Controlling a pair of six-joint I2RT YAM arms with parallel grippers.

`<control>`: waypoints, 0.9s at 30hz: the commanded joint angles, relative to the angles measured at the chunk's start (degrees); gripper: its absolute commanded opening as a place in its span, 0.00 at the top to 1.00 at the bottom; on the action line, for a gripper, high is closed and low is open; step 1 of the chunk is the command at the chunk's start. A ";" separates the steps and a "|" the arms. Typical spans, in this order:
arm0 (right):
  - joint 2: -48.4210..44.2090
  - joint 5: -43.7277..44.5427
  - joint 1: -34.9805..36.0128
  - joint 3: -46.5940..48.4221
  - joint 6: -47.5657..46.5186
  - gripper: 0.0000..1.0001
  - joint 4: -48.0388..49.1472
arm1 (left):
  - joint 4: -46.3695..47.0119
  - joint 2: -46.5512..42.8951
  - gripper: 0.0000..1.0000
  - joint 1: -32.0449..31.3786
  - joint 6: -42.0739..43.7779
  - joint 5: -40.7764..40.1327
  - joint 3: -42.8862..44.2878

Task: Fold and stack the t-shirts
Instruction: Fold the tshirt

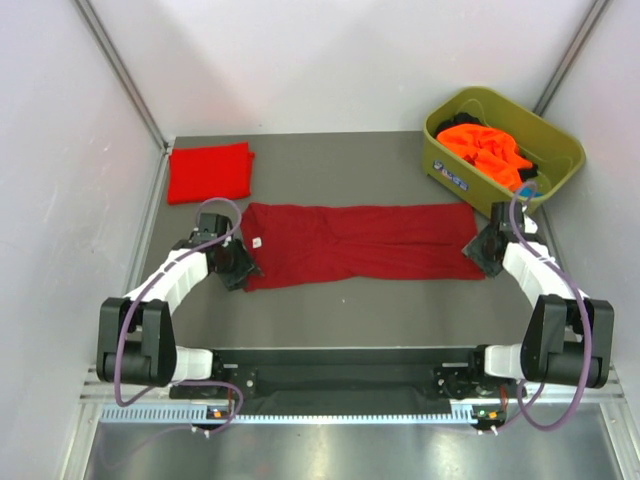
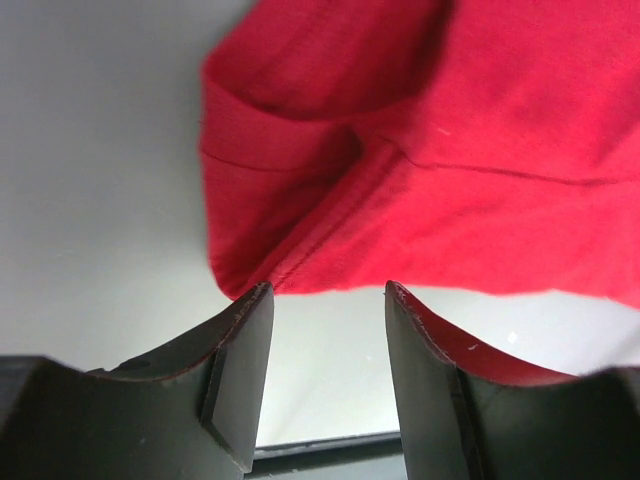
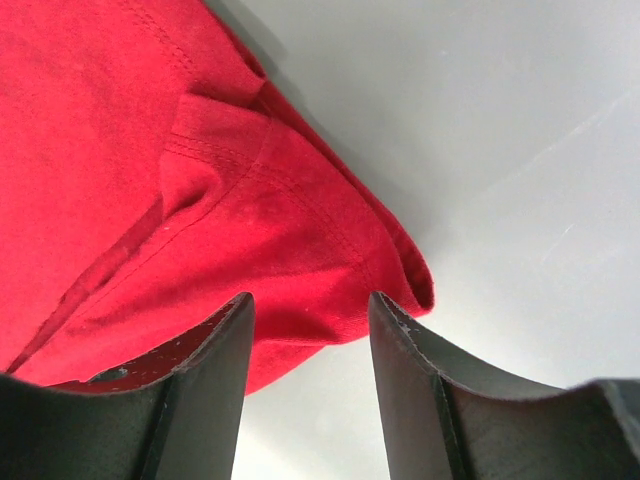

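Observation:
A dark crimson t-shirt (image 1: 355, 243) lies in a long folded strip across the table, its small white label (image 1: 258, 242) near the left end. My left gripper (image 1: 243, 270) sits at that left end, open. In the left wrist view the cloth edge (image 2: 420, 150) lies just past the open gripper (image 2: 328, 290), with nothing between the fingers. My right gripper (image 1: 479, 252) is at the strip's right end. In the right wrist view it (image 3: 310, 298) is open, with the cloth corner (image 3: 150, 180) reaching just between its tips. A brighter red t-shirt (image 1: 210, 172) lies folded at the back left.
An olive-green tub (image 1: 560, 140) at the back right holds orange t-shirts (image 1: 485, 150) and some dark cloth. White walls close in the table on the left, right and back. The arm bases stand at the near edge.

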 commanded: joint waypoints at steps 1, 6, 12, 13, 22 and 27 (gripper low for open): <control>-1.68 -0.10 -1.43 -0.61 -0.77 0.50 0.60 | 1.34 0.57 0.47 -0.04 -1.69 -4.53 -0.69; -0.45 2.71 -3.27 -0.88 1.42 0.48 -0.54 | 3.53 0.04 0.48 -0.04 -2.92 -7.27 -1.83; 0.43 2.62 -4.50 -0.35 0.72 0.48 -1.33 | 3.72 3.55 0.76 -0.04 -3.18 -8.76 -2.27; 0.43 2.88 -4.77 -0.52 0.72 0.48 -1.33 | 3.54 3.73 0.83 0.05 -3.10 -9.37 -2.27; -0.18 4.82 -5.82 -1.14 2.83 0.48 -3.88 | -4.01 1.54 1.00 1.63 0.85 -20.44 1.95; -0.27 4.82 -5.82 -2.37 4.67 0.48 -3.97 | -4.90 -0.40 1.00 2.86 2.35 -22.90 2.83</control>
